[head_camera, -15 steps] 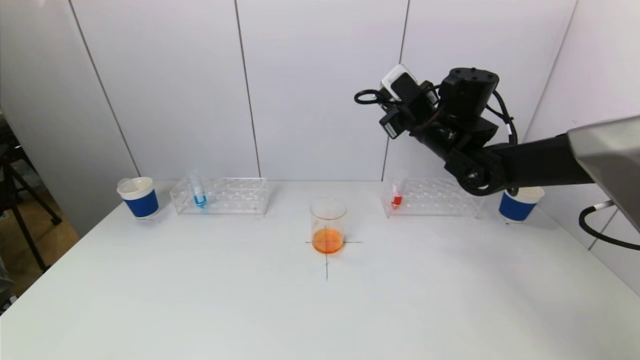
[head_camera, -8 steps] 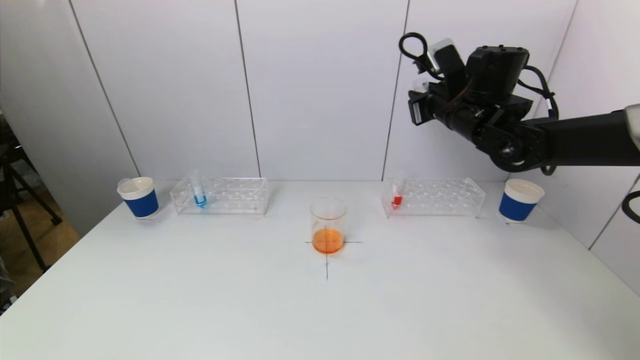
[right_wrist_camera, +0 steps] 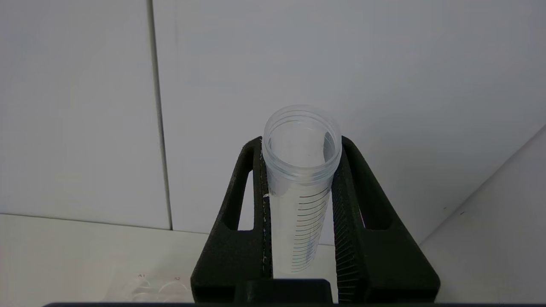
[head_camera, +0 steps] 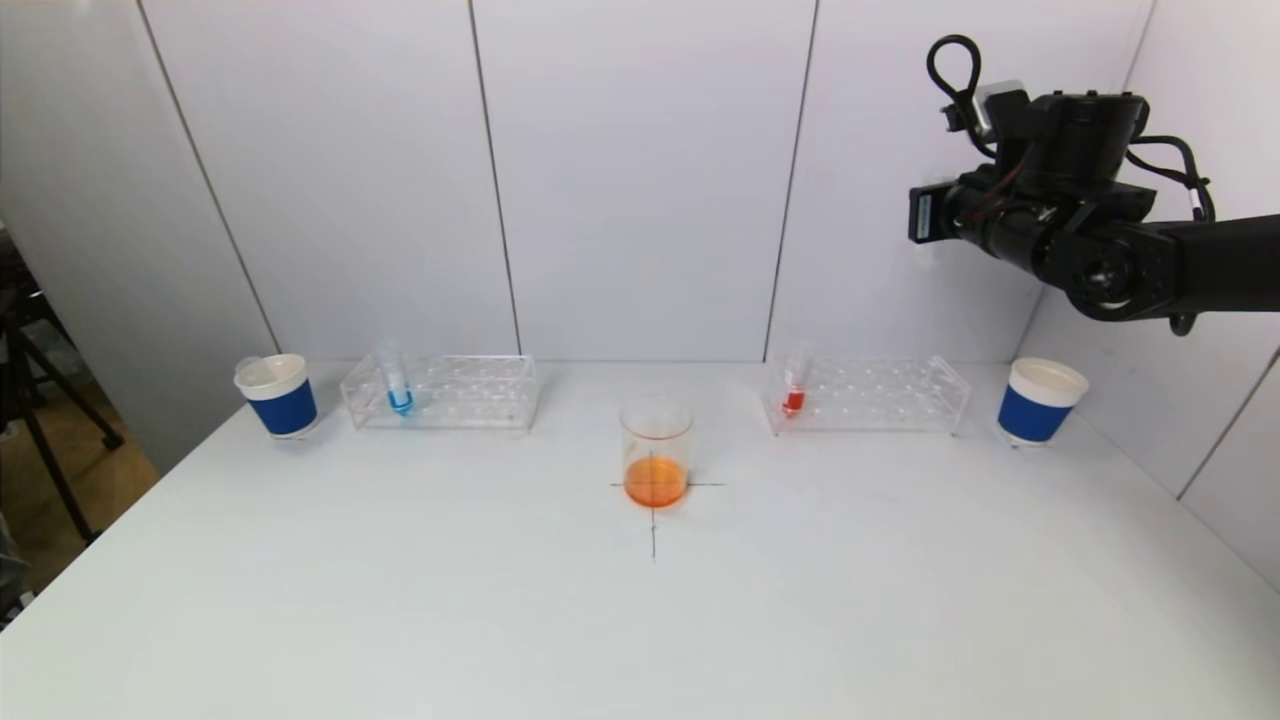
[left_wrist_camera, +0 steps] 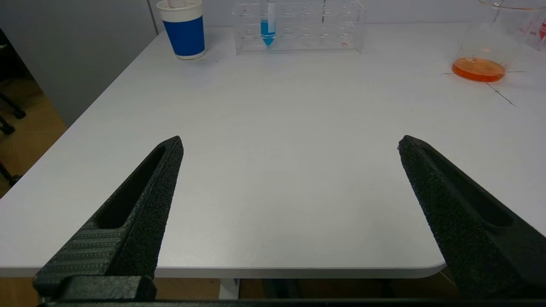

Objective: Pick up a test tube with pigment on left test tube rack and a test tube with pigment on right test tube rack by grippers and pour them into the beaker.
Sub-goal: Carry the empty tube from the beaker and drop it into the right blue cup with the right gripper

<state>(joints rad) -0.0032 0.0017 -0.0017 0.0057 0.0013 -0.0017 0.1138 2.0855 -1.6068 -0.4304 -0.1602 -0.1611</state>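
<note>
The beaker [head_camera: 656, 450] stands in the middle of the white table [head_camera: 640, 620], on a black cross mark, with orange liquid in its bottom.

The right gripper [right_wrist_camera: 298, 147] is high up, above and to the right of the beaker, close to the back wall. Its fingers [right_wrist_camera: 243, 204] are squeezed tight on a clear test tube [right_wrist_camera: 300, 170] that looks empty (you can see right into its open mouth).

To the right of the beaker, near the wall, sits the right test tube rack [head_camera: 868, 394] with a tube of red pigment [head_camera: 794, 392] at its end nearest the beaker. A blue paper cup [head_camera: 1038, 401] stands farther right.

To the left of the beaker sits the left test tube rack [head_camera: 442, 392], holding a tube of blue pigment [head_camera: 397, 385]. Another blue cup [head_camera: 277, 395] stands farther left.

The left gripper [left_wrist_camera: 290, 145] hangs over the near table edge, to the left of the beaker, its fingers spread wide and holding nothing.
</note>
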